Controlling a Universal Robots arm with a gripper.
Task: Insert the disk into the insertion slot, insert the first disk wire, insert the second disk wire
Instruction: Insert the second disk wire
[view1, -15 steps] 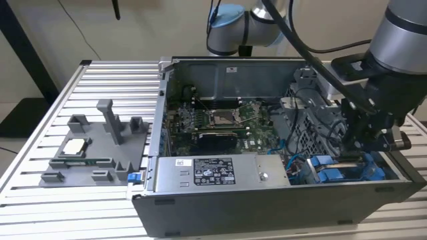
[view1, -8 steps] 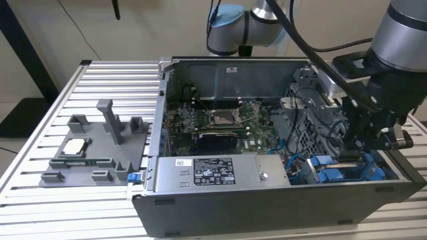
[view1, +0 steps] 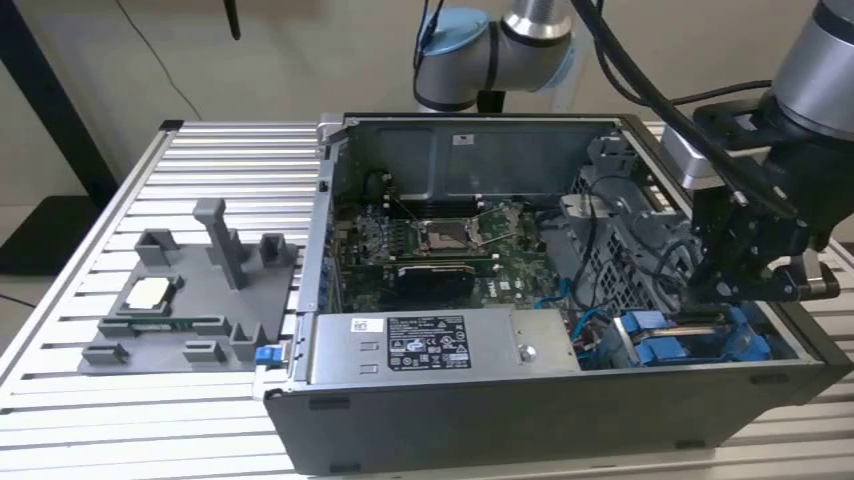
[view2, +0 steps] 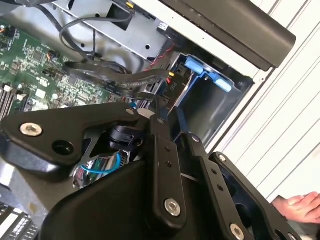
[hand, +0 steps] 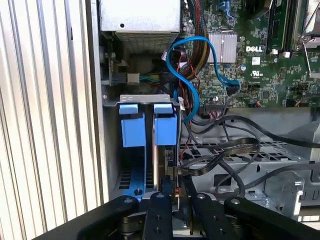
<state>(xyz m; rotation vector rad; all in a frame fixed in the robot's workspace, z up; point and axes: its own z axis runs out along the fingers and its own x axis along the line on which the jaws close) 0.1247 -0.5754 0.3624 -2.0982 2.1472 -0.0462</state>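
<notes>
Just beyond the pincer (hand: 172, 200), inside the lower front corner of the black computer case (view1: 534, 420), the disk (hand: 161, 165) is standing on edge in the insertion slot (hand: 142, 100). Its bright blue carrier tabs (hand: 165, 127) are showing at the far end from the pincer, and most of its flat body is being hidden by the bay wall and the black linkage. Whether it is sitting fully home cannot be told. The pincer's fingers (hand: 165, 187) are lying close together around the near edge of the drive, but the contact itself is being covered by the linkage, so whether they are gripping it cannot be told.

Beside the pincer, black cables (hand: 225, 155) are looping over a perforated metal cage, and a light blue cable (hand: 192, 65) is curving further off toward the green motherboard (hand: 260, 65). Their ends are tangled and hard to follow.

Seen from the exterior view, the pincer (view1: 721, 300) is reaching down into the case, leaving most of the blue carrier (view1: 667, 340) in view. A grey power supply box (view1: 427, 345) is lying alongside. The case is resting on a ribbed metal counter (view1: 200, 160), and a grey fixture (view1: 187, 300) is sitting well apart from the pincer. A hand (view2: 300, 207) is showing, partly cut off, at the edge of the second wrist view.
</notes>
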